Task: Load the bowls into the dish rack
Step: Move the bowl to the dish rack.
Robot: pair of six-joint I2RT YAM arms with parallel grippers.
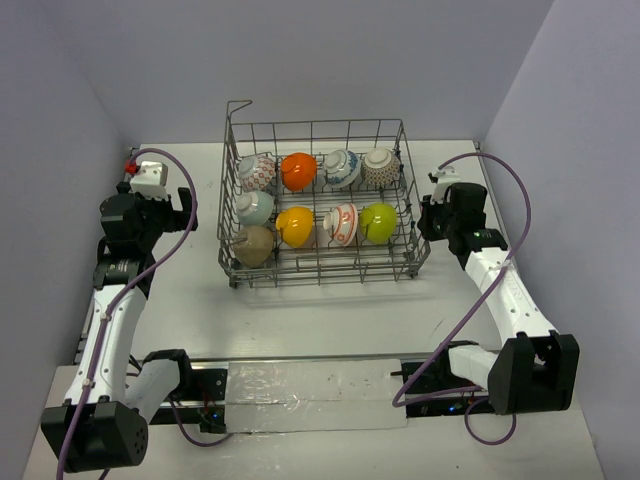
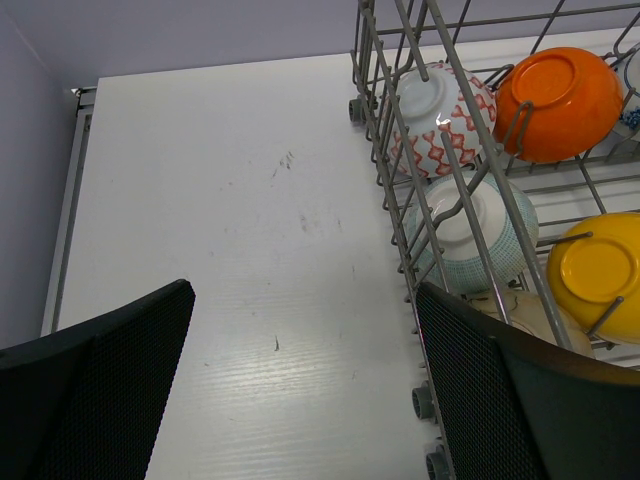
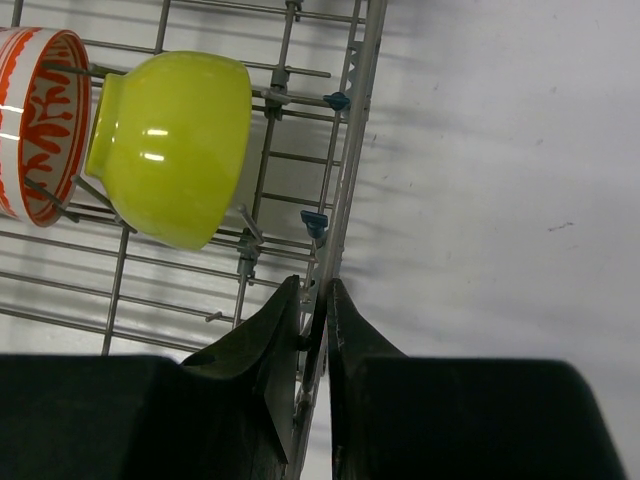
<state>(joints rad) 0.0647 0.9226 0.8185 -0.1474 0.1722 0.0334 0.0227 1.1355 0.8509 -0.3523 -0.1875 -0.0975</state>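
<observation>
Dish rack (image 1: 320, 270) sat mid-bench (image 2: 220, 200), bowls (image 1: 298, 171) inside it on the tines. The lime green bowl (image 3: 175, 145) was nearest my right hand (image 3: 315, 310). That hand came in low from the side, pinched on the rack's right rim wire. My left hand (image 2: 305, 300) hung just beside the rack's left wall, fingers wide apart, holding nothing.

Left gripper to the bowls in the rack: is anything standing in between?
Yes. The left wire wall of the dish rack stands between the open left gripper and the nearest bowls, the red-and-white patterned bowl and the pale teal bowl. Nothing else visible lies between them.
</observation>
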